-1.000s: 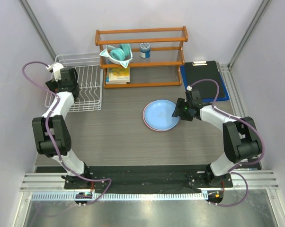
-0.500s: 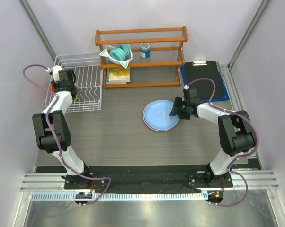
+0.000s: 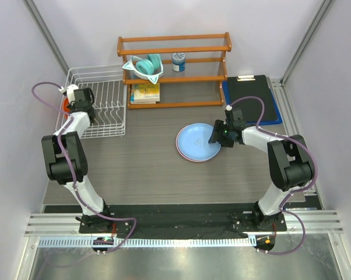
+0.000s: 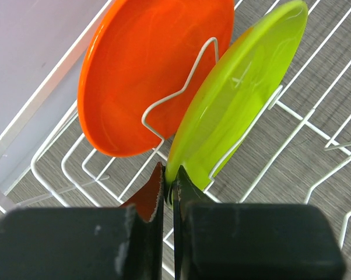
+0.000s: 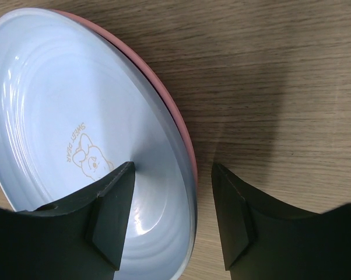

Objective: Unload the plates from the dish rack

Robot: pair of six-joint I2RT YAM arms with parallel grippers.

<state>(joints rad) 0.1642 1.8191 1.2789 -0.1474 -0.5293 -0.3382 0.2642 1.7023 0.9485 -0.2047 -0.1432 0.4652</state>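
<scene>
The left pincer (image 4: 169, 182), spread a second ago, now pinches the lower rim of the lime green plate (image 4: 239, 99) in the dish rack (image 3: 114, 111) at 10 o'clock; lift-out looks next; right pincer (image 5: 172, 175) hangs spread over the unloaded light blue plate (image 5: 59, 116).

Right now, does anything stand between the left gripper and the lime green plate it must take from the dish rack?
Nothing does. The left gripper is shut on the lower rim of the lime green plate. Tines of the dish rack flank it and the orange plate stands beside it.
</scene>
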